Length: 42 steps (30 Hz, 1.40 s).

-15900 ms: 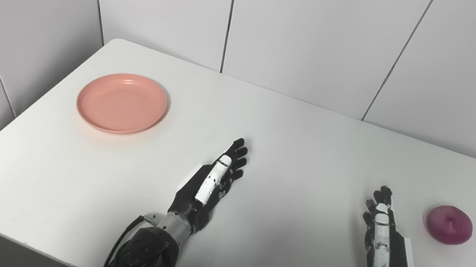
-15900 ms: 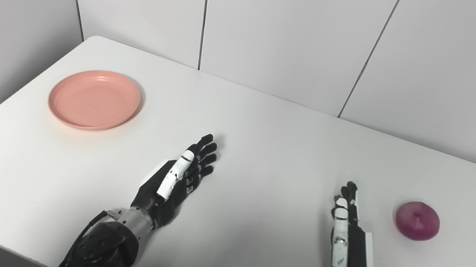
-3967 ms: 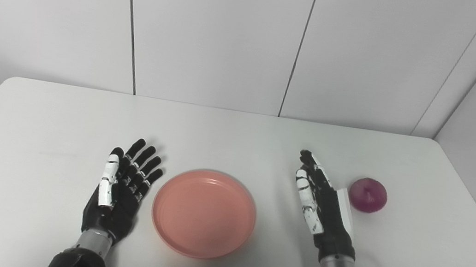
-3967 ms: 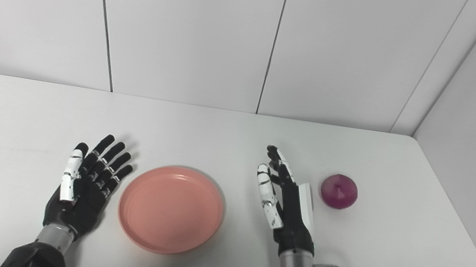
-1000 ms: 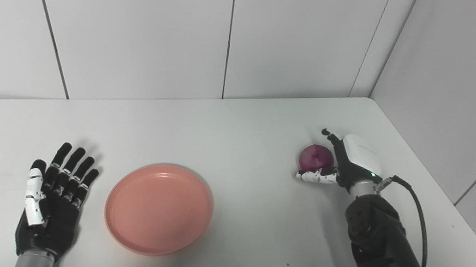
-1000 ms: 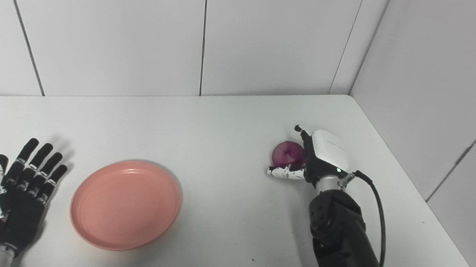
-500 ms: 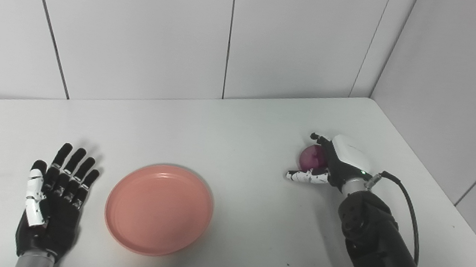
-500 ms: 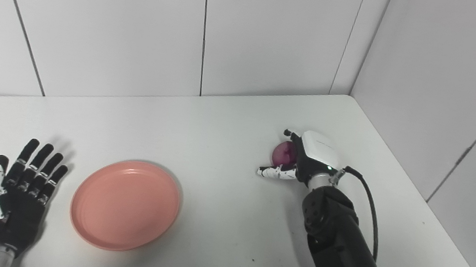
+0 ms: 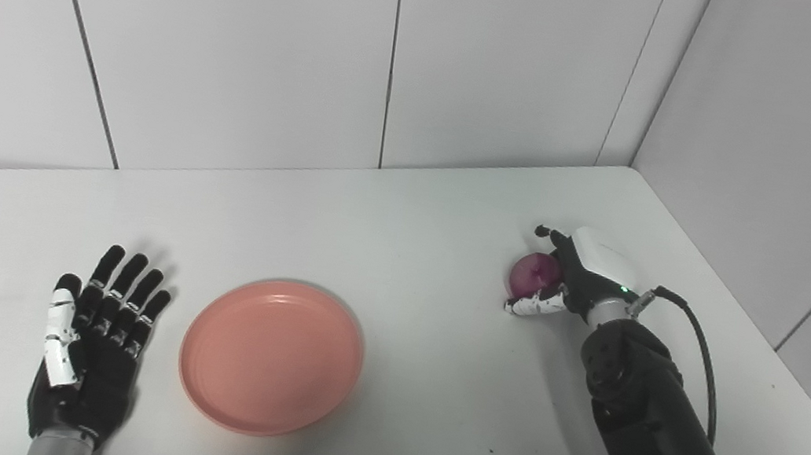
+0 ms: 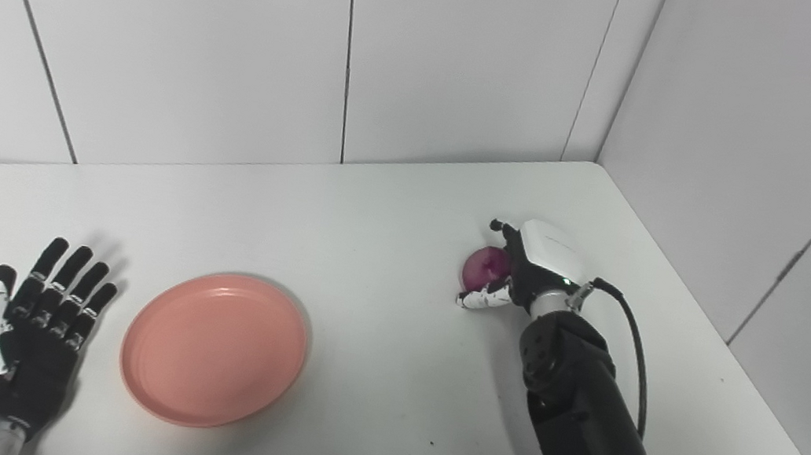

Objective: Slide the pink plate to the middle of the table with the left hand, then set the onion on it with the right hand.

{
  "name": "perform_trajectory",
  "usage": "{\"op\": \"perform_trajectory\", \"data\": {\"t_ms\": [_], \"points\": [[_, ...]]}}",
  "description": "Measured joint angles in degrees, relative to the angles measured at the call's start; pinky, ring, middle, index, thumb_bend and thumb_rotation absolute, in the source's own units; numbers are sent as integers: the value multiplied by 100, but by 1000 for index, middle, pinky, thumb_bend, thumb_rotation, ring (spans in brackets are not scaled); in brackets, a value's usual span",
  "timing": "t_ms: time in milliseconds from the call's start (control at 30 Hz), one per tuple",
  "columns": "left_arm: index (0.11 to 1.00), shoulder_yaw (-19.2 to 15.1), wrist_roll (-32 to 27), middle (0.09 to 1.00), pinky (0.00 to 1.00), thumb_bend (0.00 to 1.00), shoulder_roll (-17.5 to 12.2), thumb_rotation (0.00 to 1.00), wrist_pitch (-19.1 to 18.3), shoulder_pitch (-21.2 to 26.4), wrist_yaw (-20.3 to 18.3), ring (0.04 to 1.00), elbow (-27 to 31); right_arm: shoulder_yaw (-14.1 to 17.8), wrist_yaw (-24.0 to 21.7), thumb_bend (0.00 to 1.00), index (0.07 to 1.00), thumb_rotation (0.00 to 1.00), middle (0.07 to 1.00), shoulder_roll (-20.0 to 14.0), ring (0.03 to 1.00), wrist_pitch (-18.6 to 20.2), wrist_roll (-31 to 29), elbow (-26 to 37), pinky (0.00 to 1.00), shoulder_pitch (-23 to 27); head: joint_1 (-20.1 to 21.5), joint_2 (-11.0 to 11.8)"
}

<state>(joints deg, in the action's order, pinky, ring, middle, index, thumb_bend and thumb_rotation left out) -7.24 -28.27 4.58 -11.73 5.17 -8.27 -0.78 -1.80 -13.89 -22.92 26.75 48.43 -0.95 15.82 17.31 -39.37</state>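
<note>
1. Progress, plate stage: the pink plate (image 9: pixel 271 356) lies flat near the middle of the table (image 9: pixel 416 205), just beside the left hand (image 9: pixel 91 350) on its inner side and not touching it. By its position this stage reads as done.

2. Progress, onion stage: begun, not finished. The onion (image 9: pixel 532 274) sits within the curl of the right hand (image 9: pixel 564 282), well apart from the plate and toward the far right of the table. It has not left the tabletop. Left to do, by judgement: finish the grip, lift, carry across to the plate, set down, let go.

3. Left hand: palm up on the table, fingers (image 9: pixel 128 284) spread and straight, holding nothing.

4. Right hand: closing about the onion, dark fingers over its far side, the white-marked thumb (image 9: pixel 533 305) under its near side. Hold is still closing on the onion; firmness of contact cannot be judged.

5. Pink plate: round, shallow, raised rim, smooth matt salmon surface, likely plastic; nothing on it.

6. Onion: small, rounded, purple-red, smooth glossy skin; a shape apt to roll if released off-centre.

7. Table: white, smooth, rounded corners; a black cable (image 9: pixel 697 356) loops from the right wrist.
</note>
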Motion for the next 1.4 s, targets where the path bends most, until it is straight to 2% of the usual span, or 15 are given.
{"op": "perform_trajectory", "data": {"t_ms": [100,267,300,333,433,667,800,1000,1200,1300,1400], "points": [[890,0,1,908,911,384,4,1000,0,-1,13,901,3,0,56,670,796,120,707,-5,635,0,-82,-15,504,3,0,-9],[892,-1,-1,908,913,382,11,1000,0,-1,22,902,4,-16,224,529,660,64,581,-33,501,-4,-239,-118,397,51,-9,-9],[892,-1,-2,909,913,382,12,1000,0,-1,22,902,4,-26,275,527,657,62,578,-48,498,-9,-277,-150,394,63,-9,-9],[893,-1,-1,910,914,381,13,1000,0,-1,22,904,4,-33,333,513,639,56,536,-68,449,-29,-320,-203,350,79,-9,-9],[892,0,1,909,912,382,14,1000,0,-1,26,902,5,-87,397,501,621,72,483,-136,388,-73,-384,-272,292,108,-26,-18],[893,6,3,911,914,382,15,1000,-2,-8,39,904,18,-216,496,496,623,72,497,-188,402,-71,-391,-258,299,108,-53,-18],[892,4,1,910,909,381,15,1000,-4,-11,40,900,21,-260,496,499,620,93,523,-203,439,-48,-381,-221,336,105,-53,-18],[888,5,1,904,905,383,15,1000,-4,-12,40,896,23,-305,546,514,617,62,493,-188,402,-39,-379,-142,298,88,-70,-18],[887,10,16,903,905,383,20,1000,-8,-12,63,896,29,-299,727,509,646,29,550,-139,471,-39,-390,56,365,46,-132,0],[886,23,42,902,904,385,28,1000,-11,-13,103,896,45,-303,757,496,628,41,523,-106,432,-40,-390,250,328,38,-193,9],[887,32,61,904,901,384,29,1000,-18,-20,106,898,57,-326,842,499,623,28,459,-98,345,-54,-381,486,250,37,-228,9]]}}
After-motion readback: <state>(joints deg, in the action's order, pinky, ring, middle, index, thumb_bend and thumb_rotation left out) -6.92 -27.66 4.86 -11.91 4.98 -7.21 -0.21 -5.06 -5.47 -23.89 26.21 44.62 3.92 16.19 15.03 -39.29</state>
